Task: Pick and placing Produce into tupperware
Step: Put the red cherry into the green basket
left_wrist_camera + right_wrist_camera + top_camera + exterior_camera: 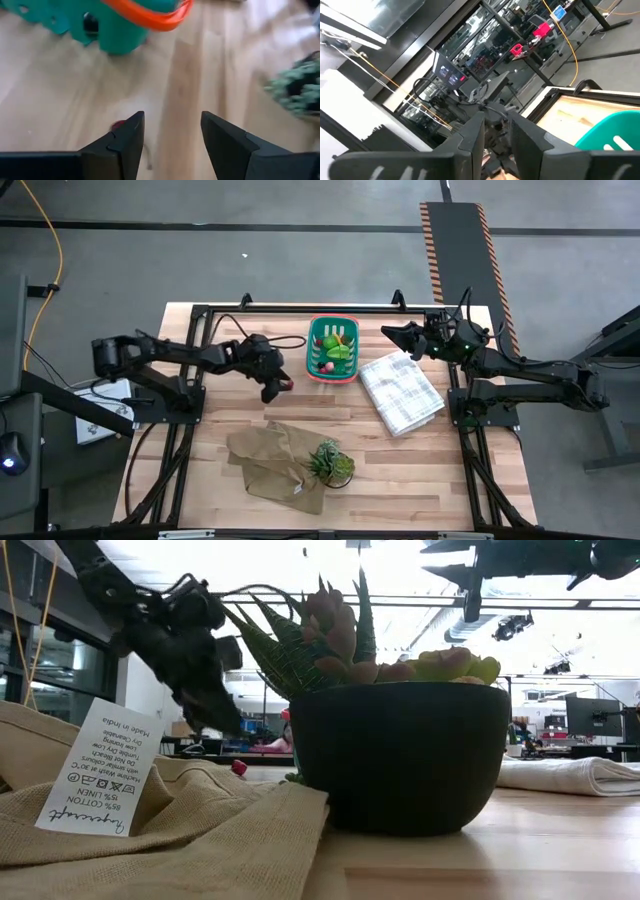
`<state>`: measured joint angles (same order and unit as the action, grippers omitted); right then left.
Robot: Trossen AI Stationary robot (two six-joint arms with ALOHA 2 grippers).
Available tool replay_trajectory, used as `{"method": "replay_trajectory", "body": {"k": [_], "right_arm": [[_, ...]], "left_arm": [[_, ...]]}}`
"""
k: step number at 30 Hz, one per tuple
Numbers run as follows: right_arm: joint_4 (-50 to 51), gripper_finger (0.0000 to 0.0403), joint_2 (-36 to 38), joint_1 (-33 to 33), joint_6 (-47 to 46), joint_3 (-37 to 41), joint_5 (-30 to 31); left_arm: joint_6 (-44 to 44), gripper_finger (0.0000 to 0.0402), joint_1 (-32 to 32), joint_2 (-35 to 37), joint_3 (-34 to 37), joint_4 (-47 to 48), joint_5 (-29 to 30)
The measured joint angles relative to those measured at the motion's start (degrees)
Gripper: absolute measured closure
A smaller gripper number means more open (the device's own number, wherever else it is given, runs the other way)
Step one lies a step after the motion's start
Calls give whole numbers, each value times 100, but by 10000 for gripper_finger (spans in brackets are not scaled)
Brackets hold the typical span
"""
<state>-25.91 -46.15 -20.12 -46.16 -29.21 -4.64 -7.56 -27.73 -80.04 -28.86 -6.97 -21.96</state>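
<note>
Left end effector (272, 392) hangs low over the counter (220, 490) just left of the tupperware (333, 348), its fingers (127, 142) apart with bare wood between them and nothing held; a tiny red ball (118, 125) sits on the wood at the outer side of one finger, not in the gap. Right end effector (392, 333) waits raised near the counter's far right corner, its fingers a narrow gap apart and holding nothing that shows.

Largest first: the tupperware is a stiff, slotted teal basket that already carries several pieces of produce (338, 352), light green lumps and small red ones. It looks light enough to skid if bumped, so I would keep clear of its rim.

Next, the checked cloth (402, 393) to its right, the tan cloth (270, 455) and the potted plant (330, 463) toward the near edge are soft or tippy clutter; open wood lies between the last two and the basket, enough for a short lift and carry.

Smallest, the red ball: probably hard plastic, very light, smooth and round, so it is likely to roll or squirt out. Best grip is across its widest part, fingers centred over it first, since it now lies off to one side.
</note>
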Motion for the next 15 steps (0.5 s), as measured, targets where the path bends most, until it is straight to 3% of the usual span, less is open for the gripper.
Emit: {"method": "replay_trajectory", "body": {"k": [8, 15], "right_arm": [[34, 324, 1, 0, 235, 0, -311], [521, 324, -2, 104, 621, 2, -550]], "left_arm": [[-304, 238, 133, 1561, 0, 1442, 274], [-338, 254, 1246, 2357, 549, 882, 2641]]}}
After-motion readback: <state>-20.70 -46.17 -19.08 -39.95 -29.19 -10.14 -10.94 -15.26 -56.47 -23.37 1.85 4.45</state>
